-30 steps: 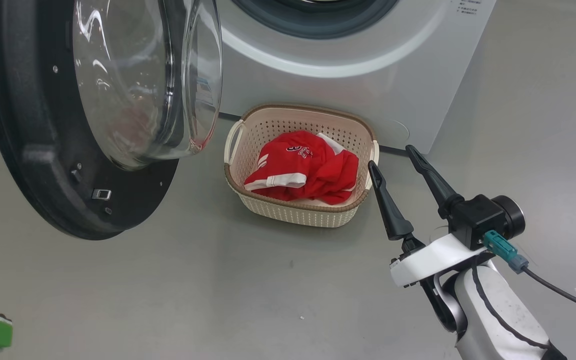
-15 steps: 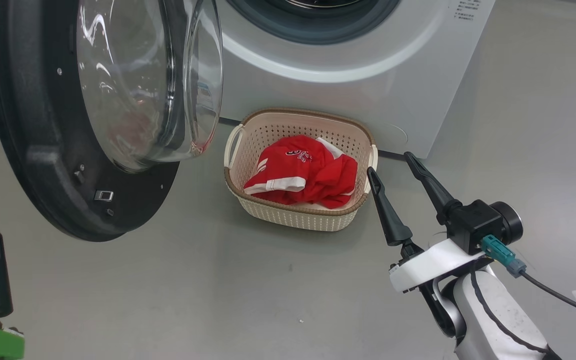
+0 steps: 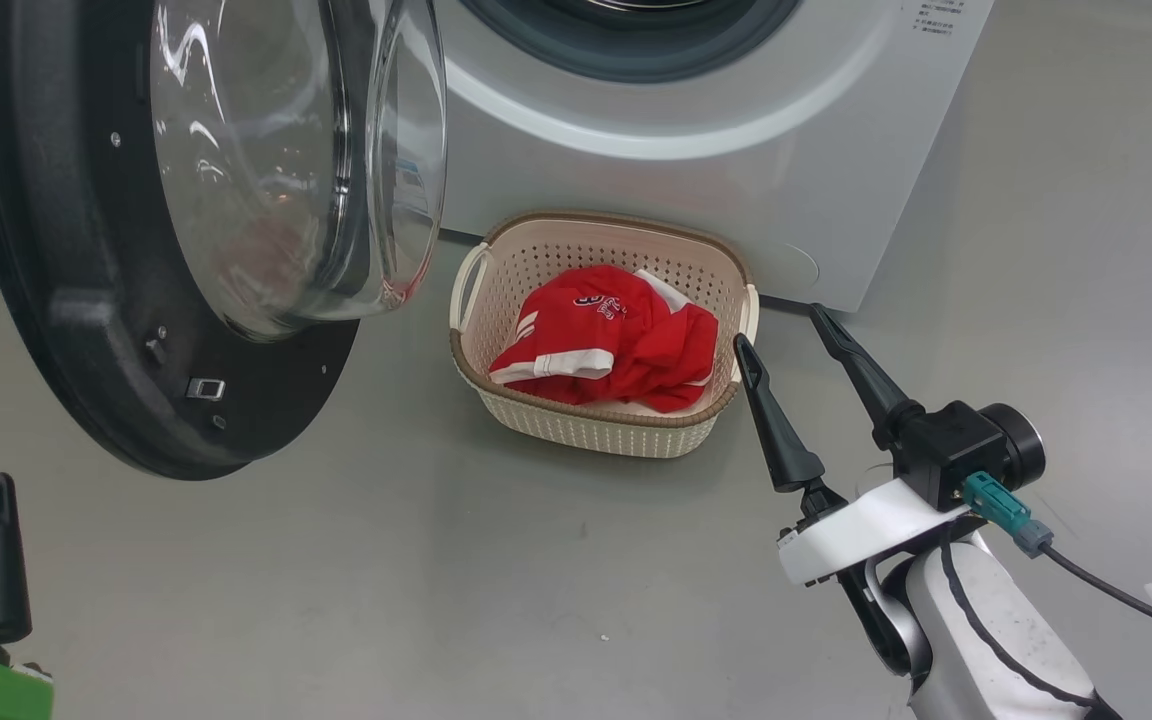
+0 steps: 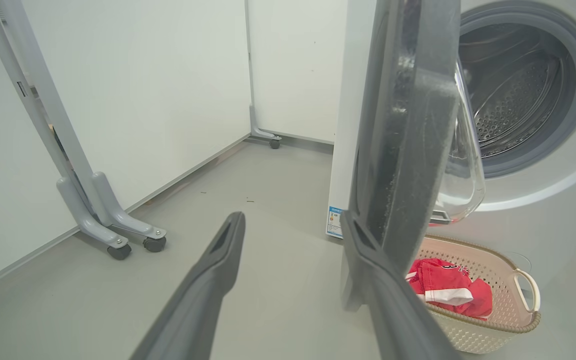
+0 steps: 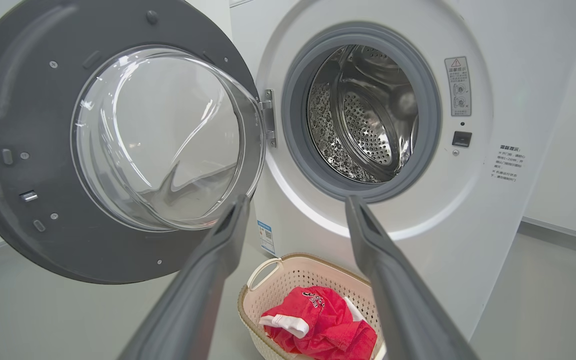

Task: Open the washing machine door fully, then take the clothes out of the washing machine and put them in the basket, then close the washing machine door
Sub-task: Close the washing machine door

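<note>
Clothes [image 3: 606, 340] in basket [image 3: 596, 422], left tool [image 4: 293, 222] and right tool [image 3: 781, 330] both gaping, empty; I'd push washing machine door [image 3: 66, 300] shut from outside, slowly.

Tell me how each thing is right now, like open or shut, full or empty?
washing machine door, swung wide open.
washing machine, looks empty inside.
basket, upright, holding the clothes.
clothes, crumpled inside the basket.
left tool, open, holding nothing.
right tool, open, holding nothing.
</note>
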### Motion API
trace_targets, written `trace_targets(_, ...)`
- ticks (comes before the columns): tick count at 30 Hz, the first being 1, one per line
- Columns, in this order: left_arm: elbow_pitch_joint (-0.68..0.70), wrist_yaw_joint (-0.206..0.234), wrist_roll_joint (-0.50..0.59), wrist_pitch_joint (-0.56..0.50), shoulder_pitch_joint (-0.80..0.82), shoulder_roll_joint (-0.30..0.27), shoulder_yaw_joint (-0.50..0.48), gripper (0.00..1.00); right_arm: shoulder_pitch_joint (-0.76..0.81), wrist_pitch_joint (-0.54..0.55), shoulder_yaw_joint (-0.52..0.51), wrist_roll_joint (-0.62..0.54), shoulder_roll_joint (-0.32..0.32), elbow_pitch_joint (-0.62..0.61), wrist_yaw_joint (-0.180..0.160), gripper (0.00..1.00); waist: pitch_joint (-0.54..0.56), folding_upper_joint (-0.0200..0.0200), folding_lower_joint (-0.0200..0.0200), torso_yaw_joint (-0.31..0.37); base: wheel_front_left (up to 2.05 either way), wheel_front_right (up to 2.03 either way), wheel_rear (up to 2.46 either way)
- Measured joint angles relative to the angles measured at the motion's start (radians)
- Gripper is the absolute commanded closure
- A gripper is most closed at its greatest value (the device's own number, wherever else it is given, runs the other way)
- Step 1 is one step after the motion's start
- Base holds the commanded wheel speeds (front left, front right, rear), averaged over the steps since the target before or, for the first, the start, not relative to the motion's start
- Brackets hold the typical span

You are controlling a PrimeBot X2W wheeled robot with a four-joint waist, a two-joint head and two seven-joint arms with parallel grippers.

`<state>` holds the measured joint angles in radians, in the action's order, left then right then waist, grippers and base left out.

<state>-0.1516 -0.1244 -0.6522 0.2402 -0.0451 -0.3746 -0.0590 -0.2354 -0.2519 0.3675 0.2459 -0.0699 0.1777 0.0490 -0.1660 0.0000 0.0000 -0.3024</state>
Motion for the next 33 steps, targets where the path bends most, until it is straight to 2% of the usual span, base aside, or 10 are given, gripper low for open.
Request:
trace_targets(18, -0.019, 0.0, 0.002, 0.009, 0.005, -0.007, 0.013, 0.0, 0.0, 0.0, 0.0, 0.0, 0.002, -0.001, 0.0, 0.0, -0.009, 0.0, 0.0, -0.002, 0.0, 0.0, 0.0)
trace_targets(19, -0.021, 0.0, 0.002, 0.009, 0.005, -0.009, 0.013, 0.16, 0.0, 0.0, 0.0, 0.0, 0.002, -0.001, 0.0, 0.0, -0.009, 0.0, 0.0, -0.002, 0.0, 0.0, 0.0)
trace_targets(21, -0.022, 0.0, 0.002, 0.009, 0.006, -0.012, 0.016, 1.0, 0.0, 0.0, 0.0, 0.0, 0.002, -0.001, 0.0, 0.0, -0.009, 0.0, 0.0, -0.002, 0.0, 0.0, 0.0)
trace_targets(28, -0.02, 0.0, -0.002, 0.009, 0.025, -0.021, 0.025, 1.0, 0.0, 0.0, 0.0, 0.0, 0.003, -0.001, 0.0, 0.0, -0.012, 0.0, 0.0, -0.003, 0.0, 0.0, 0.0)
trace_targets(33, -0.004, 0.0, -0.011, 0.009, 0.05, -0.056, 0.026, 1.0, 0.0, 0.0, 0.001, 0.0, 0.003, -0.001, 0.0, 0.0, -0.016, 0.0, 0.0, -0.005, 0.0, 0.0, 0.0)
